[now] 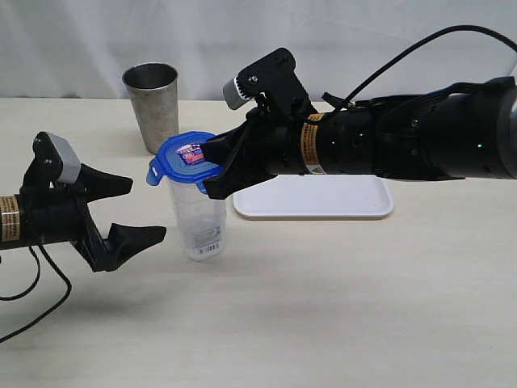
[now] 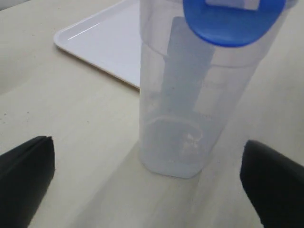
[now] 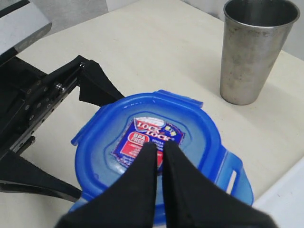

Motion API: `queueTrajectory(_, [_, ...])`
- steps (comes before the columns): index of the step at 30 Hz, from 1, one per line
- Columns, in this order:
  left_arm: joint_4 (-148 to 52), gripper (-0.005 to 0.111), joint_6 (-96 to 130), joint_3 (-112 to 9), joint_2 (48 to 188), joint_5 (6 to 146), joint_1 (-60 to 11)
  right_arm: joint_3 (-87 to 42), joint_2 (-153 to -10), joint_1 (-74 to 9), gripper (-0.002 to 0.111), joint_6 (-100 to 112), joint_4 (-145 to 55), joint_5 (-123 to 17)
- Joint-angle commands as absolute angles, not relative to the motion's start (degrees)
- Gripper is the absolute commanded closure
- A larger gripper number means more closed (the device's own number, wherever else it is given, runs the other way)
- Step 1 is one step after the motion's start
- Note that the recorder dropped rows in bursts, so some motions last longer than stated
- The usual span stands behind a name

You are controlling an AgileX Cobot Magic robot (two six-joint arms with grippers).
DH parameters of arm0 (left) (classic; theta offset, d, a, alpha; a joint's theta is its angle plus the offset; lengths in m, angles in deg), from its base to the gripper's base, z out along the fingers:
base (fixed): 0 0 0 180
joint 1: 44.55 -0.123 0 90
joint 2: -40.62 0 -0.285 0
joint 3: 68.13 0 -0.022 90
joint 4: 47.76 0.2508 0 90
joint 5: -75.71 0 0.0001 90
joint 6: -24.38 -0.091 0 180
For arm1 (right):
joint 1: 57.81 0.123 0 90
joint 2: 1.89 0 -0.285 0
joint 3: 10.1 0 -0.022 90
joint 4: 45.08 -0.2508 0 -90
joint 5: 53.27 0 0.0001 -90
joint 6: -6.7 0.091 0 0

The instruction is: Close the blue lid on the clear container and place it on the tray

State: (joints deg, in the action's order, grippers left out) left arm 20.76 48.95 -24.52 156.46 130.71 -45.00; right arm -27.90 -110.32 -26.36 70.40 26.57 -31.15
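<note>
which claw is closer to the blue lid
Right. The right claw is shut with its tips on top of the lid; the left claw is open, lower, beside the container, touching nothing.

Robot test bench in a lab is indicated — a bare, pale wood-grain tabletop (image 1: pixel 323 323) is set before a plain white draped backdrop (image 1: pixel 81 40). Black robot arms (image 1: pixel 404 141) with exposed cables (image 1: pixel 388 61) are seen over it — few staged props are laid out: metal tumbler (image 1: pixel 151 105), white tray (image 1: pixel 339 196).
</note>
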Motion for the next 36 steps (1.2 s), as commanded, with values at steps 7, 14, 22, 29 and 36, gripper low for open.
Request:
queueTrajectory(7, [23.94, 0.002, 49.76, -24.29, 156.55, 135.97, -44.76, -28.12, -111.13, -26.33, 0.104, 70.55, 27.91, -32.55])
queueTrajectory(14, [24.38, 0.002, 49.76, -24.29, 156.55, 134.03, -44.76, -28.12, -111.13, -26.33, 0.104, 70.55, 27.91, -32.55])
queueTrajectory(22, [16.01, 0.002, 38.83, -24.29, 160.10, 137.96, -44.50, -28.12, -111.13, -26.33, 0.104, 70.22, 27.93, -32.55])
queueTrajectory(29, [13.85, 0.002, 28.97, -24.45, 168.60, 145.67, -44.50, -28.12, -111.13, -26.33, 0.104, 70.22, 27.93, -32.55])
queueTrajectory(36, [13.68, 0.002, 29.10, -31.91, 174.77, 145.67, -39.52, -28.12, -111.13, -26.33, 0.104, 70.22, 27.93, -32.55])
